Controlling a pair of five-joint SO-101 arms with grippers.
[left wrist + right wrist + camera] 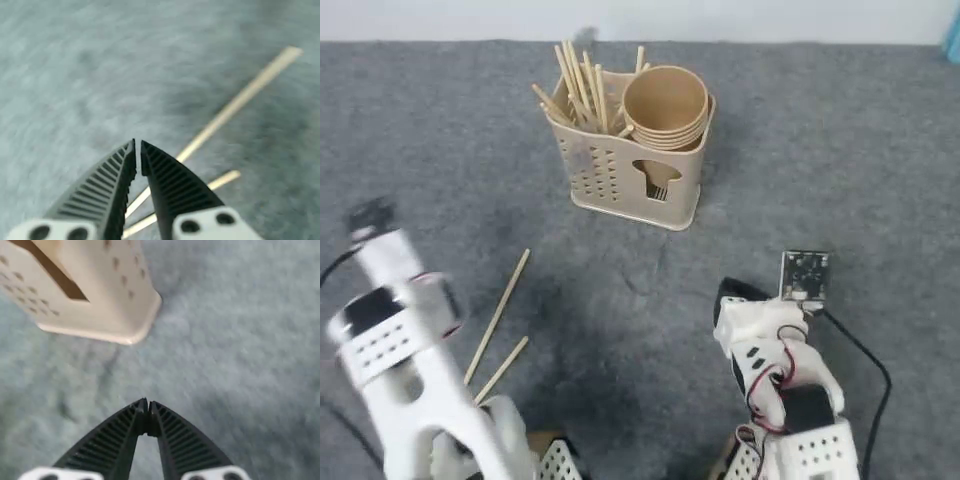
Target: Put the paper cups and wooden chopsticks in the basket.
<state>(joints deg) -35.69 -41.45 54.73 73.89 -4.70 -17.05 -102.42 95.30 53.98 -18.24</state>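
left gripper (pixel 138 150): fingers together, holding nothing, over grey tabletop (pixel 75 75) | two loose wooden chopsticks (pixel 235 102) lie on tabletop beside it, near ends hidden behind fingers | right gripper (pixel 148 415): fingers together, empty, near basket (pixel 100 305), which the frame edge cuts off | stacked paper cups (pixel 665 105) and chopstick bundle (pixel 580 85) stand in basket
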